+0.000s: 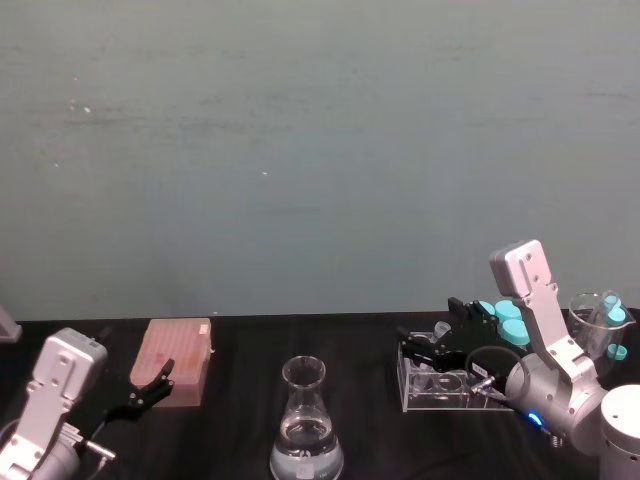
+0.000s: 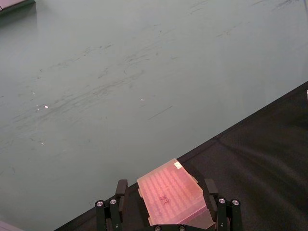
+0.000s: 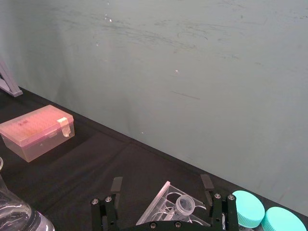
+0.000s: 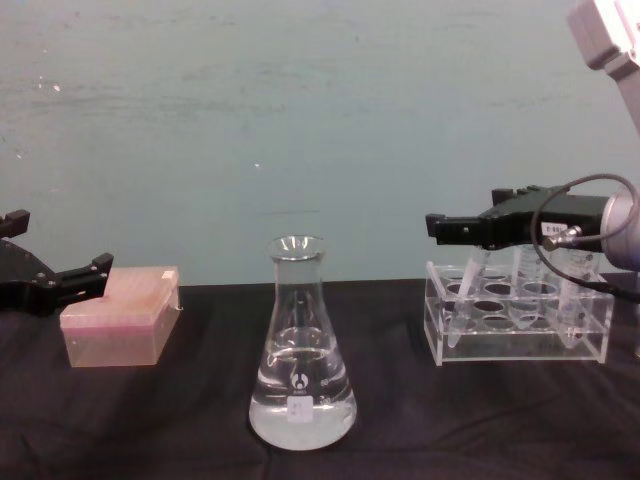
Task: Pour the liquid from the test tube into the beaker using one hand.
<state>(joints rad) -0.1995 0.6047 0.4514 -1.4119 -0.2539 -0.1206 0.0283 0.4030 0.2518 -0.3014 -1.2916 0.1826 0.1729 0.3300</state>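
One small test tube (image 3: 184, 205) stands in the clear rack (image 4: 515, 318) on the right side of the black table (image 1: 240, 420). You see its flared open rim from the right wrist view, just between the two black fingers of the right gripper (image 3: 163, 192). In the head view the test tube (image 1: 441, 331) rises from the rack's (image 1: 440, 384) near-left part. You cannot tell from these views how much liquid it holds.

Note the right gripper (image 1: 432, 345) position: it hovers over the rack with its fingers spread wide on either side of the tube, not touching it. In the chest view the gripper (image 4: 458, 228) reaches in level from the right, just above the rack top.

Locate the beaker (image 4: 301, 345) at the table's centre, well apart from the rack and to its left. It stands upright on its wide base, with clear liquid (image 4: 300, 400) filling the lower part. The head view shows the beaker (image 1: 306, 425) near the front edge.

In the rack you see larger tubes with teal caps (image 1: 505, 315).

Check the left side: a pink box (image 1: 177, 362) lies on the table. The left gripper (image 1: 150, 388) rests low just in front of it, idle, fingers open wide. In the left wrist view the fingers (image 2: 120, 192) frame the pink box (image 2: 172, 195) without touching it.
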